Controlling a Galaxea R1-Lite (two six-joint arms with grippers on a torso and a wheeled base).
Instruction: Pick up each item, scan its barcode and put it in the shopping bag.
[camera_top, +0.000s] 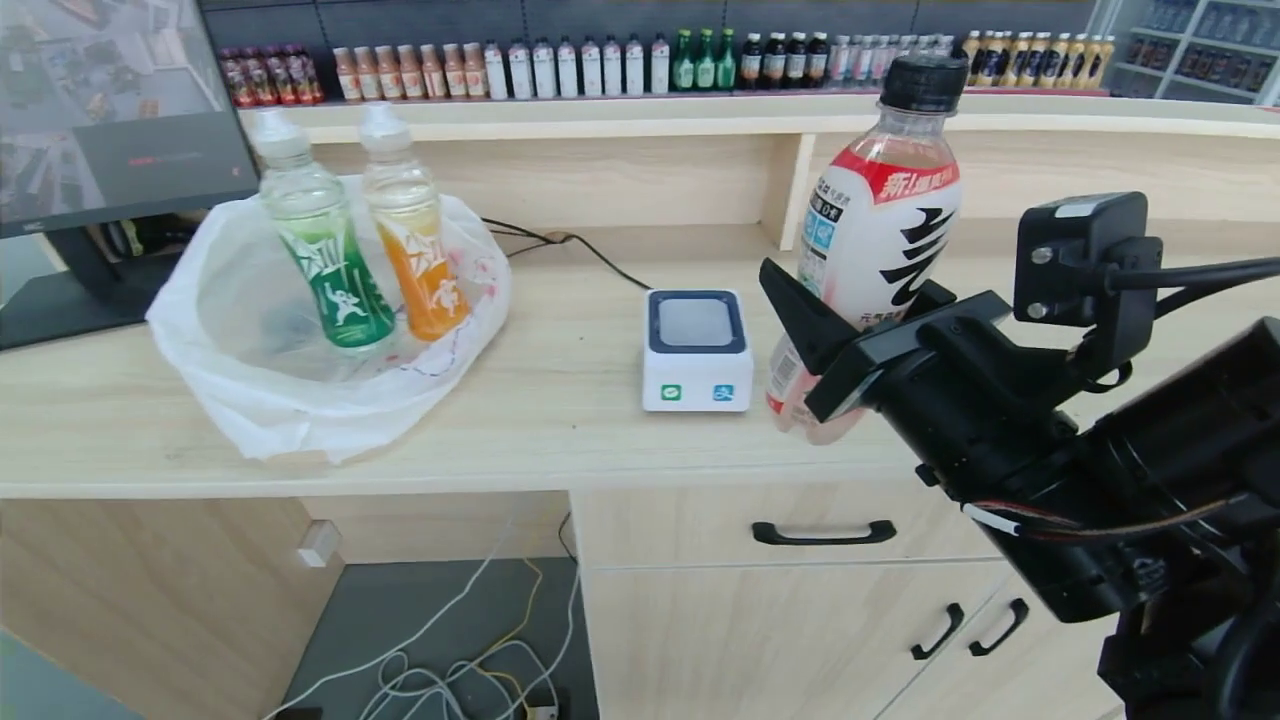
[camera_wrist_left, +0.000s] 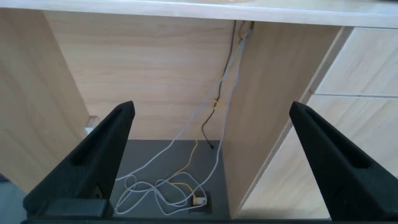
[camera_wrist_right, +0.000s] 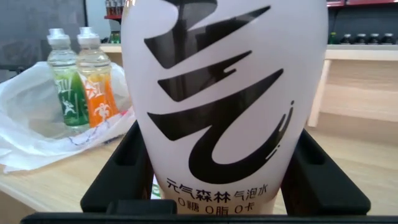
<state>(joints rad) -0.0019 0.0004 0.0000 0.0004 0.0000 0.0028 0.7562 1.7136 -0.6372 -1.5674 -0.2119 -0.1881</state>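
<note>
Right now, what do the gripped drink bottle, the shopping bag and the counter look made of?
Drink bottle: likely plastic, translucent at the neck, glossy printed sleeve, ribbed black cap.
Shopping bag: thin translucent white plastic film, crumpled and see-through.
Counter: pale wood grain, matte, probably laminate rather than solid wood.

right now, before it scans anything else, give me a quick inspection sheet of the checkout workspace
surface: pale wood counter, no spills seen
job's things: white bottle held beside the scanner; green bottle and orange bottle standing in the shopping bag
clutter: monitor at the counter's left end
grippers: right gripper shut on the white bottle; left gripper open, below counter level
cables: black cable behind the scanner; loose cables on the floor
surroundings: shelf of bottles behind; drawers below
</note>
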